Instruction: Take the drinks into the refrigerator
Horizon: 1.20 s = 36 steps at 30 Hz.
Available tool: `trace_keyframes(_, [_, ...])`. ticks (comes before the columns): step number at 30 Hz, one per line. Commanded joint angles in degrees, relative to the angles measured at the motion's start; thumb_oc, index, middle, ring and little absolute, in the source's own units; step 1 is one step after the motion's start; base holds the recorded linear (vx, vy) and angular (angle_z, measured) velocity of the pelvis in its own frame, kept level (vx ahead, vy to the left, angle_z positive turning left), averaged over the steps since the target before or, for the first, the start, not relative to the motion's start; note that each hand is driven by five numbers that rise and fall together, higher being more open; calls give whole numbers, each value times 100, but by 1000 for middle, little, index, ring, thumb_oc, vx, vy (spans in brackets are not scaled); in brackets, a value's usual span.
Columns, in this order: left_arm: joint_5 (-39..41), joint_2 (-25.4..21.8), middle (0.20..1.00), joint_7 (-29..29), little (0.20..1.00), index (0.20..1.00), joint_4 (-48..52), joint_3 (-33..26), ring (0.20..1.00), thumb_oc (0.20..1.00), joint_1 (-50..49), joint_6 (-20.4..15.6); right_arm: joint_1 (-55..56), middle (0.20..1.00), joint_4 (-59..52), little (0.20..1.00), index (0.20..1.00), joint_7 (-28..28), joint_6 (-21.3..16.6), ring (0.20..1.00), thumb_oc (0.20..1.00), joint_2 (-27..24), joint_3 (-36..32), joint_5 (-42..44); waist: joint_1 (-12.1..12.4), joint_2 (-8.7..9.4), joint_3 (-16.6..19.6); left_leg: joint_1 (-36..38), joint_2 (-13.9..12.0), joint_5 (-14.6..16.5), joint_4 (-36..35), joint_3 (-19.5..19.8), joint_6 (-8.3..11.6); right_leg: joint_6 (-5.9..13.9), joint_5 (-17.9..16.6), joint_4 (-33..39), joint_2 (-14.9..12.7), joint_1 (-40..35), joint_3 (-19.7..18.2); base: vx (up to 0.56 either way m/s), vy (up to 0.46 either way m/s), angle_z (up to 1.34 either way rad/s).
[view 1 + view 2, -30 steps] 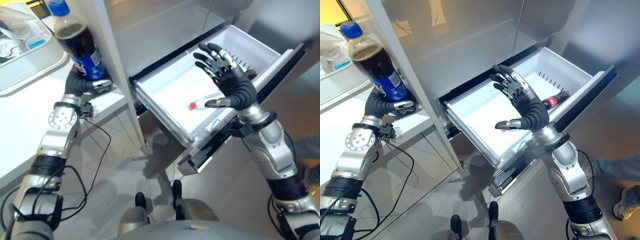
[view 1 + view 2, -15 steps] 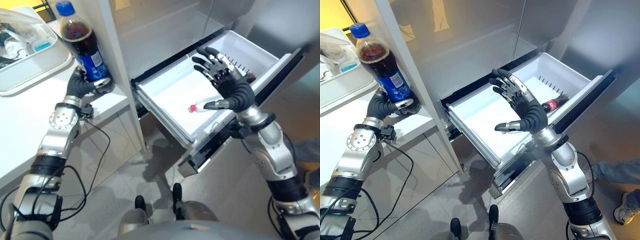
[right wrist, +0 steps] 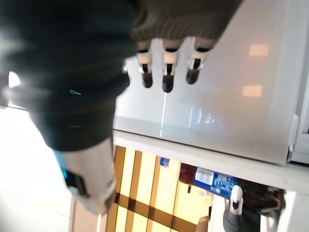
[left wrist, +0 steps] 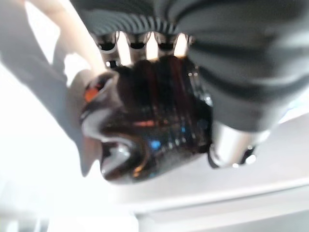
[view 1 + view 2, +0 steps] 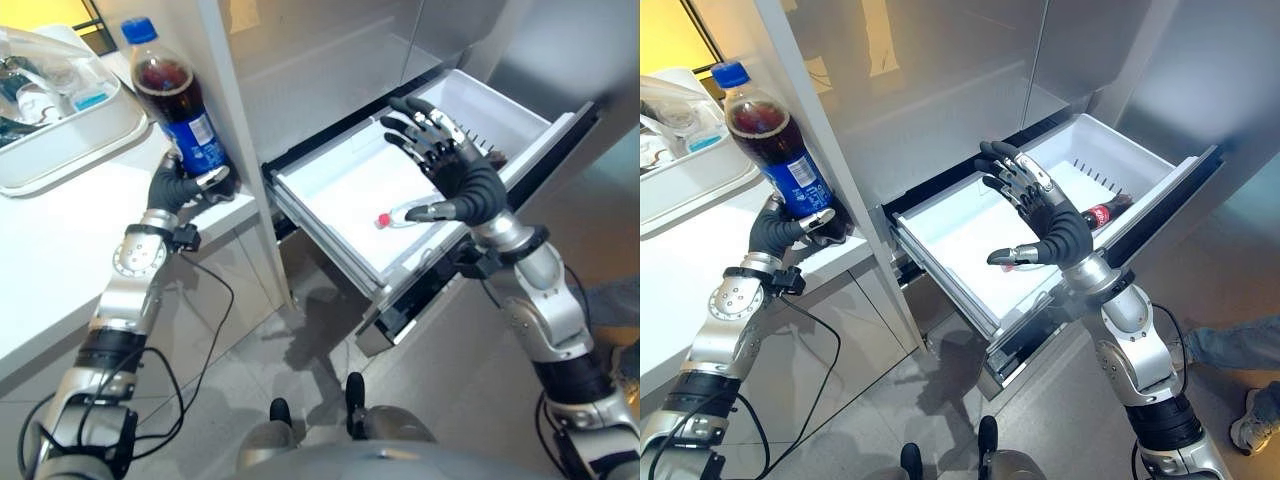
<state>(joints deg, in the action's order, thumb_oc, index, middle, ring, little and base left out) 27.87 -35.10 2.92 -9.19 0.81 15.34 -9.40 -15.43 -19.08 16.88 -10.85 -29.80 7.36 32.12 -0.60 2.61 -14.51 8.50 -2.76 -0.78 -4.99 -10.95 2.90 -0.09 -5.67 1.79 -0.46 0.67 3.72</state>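
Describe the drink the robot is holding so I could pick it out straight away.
Look at the white counter left of the open refrigerator drawer. At its edge the left hand is curled round the base of an upright cola bottle. Unlike the small red-capped bottle lying in the drawer, it is large, with a blue cap and blue label.

right hand (image 3: 72, 72) | fingers (image 3: 166, 79) extended | nothing held

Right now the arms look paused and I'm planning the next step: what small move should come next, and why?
Probably carry the cola bottle across toward the open freezer drawer. The left hand already grips its base, holding it upright over the white counter, left of the cabinet's edge panel. The right hand hovers open above the drawer, where a small red-capped bottle lies.
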Motion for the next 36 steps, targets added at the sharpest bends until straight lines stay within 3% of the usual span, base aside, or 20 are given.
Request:
trace_keyframes(1, [323,-14,200,169,200,200,464,-246,200,200,199,-521,79,1000,-275,1000,1000,-70,-164,1000,1000,41,-240,-99,80,-93,250,195,52,451,31,301,-103,526,632,-904,-252,5,105,0,0,0])
trace_keyframes(10, [1049,-224,200,877,200,200,2187,-1051,200,200,-1106,-638,255,1000,368,1000,1000,53,-87,1000,1000,-475,-667,-39,300,-90,399,127,145,416,-1,454,-115,536,504,-560,-318,-247,221,-9,-6,4])
trace_keyframes(19, [1462,-373,200,1229,200,200,2874,-1014,200,200,-1415,-593,55,1000,1245,1000,1000,271,124,1000,1000,-1059,-419,502,419,-46,477,135,197,414,-1,572,-125,563,479,-538,-398,-349,346,3,-1,15])
trace_keyframes(24, [1679,-716,200,1447,200,200,3156,-746,200,200,-1504,-515,-275,1000,1746,1000,1000,626,433,1000,1000,-1644,101,1279,520,32,488,152,201,398,-1,610,-122,575,477,-564,-431,-375,391,-3,-7,2])
trace_keyframes(27, [1915,-1121,200,1672,200,200,3336,-352,200,200,-1510,-417,-772,1000,2020,1000,1000,1063,725,1000,1000,-2181,882,1970,569,74,497,174,196,378,-1,623,-106,576,475,-589,-439,-378,419,-10,-12,6])
trace_keyframes(30, [1966,-1444,200,1822,200,200,3415,23,200,200,-1441,-400,-1316,1000,2185,1000,1000,1219,792,1000,1000,-2391,1458,2358,599,93,513,205,188,370,-1,630,-96,590,478,-590,-439,-403,420,0,0,0])
trace_keyframes(36, [2142,-1770,200,2029,200,200,3439,806,200,200,-1173,-249,-2266,1000,2544,1000,1000,1100,697,1000,1000,-2095,2114,2734,611,75,524,251,174,369,-1,565,-83,608,470,-581,-429,-414,388,0,0,0])
